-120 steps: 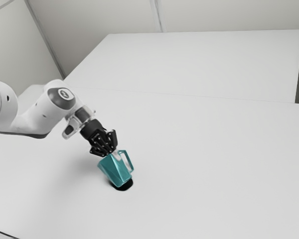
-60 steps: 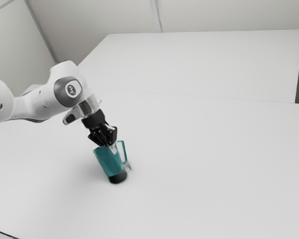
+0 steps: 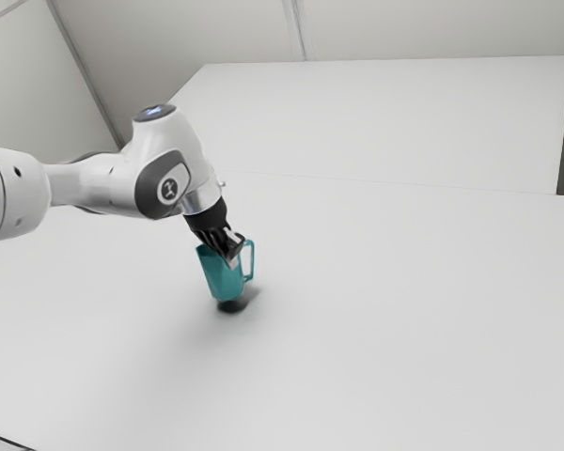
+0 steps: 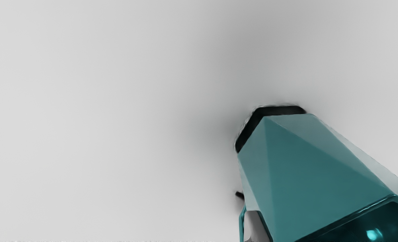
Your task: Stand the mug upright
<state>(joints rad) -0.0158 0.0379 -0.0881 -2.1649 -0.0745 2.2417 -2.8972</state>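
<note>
Left of the frame's middle, the end effector [image 3: 232, 259] pinches the mug [image 3: 222, 280] near its rim, a good spot; it looks hard, light and slippery.

From beside the white jointed arm [image 3: 94, 184], well back, the exterior view slants down across the smooth white worktop [image 3: 404, 310]. The wrist view faces worktop and faceted teal mug [image 4: 306, 168] up close; both share these.

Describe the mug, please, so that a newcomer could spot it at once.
Find the white table, then follow the white arm down to its black pincer. The mug is at its tip: faceted, black-based, and teal with a looped handle.
</note>
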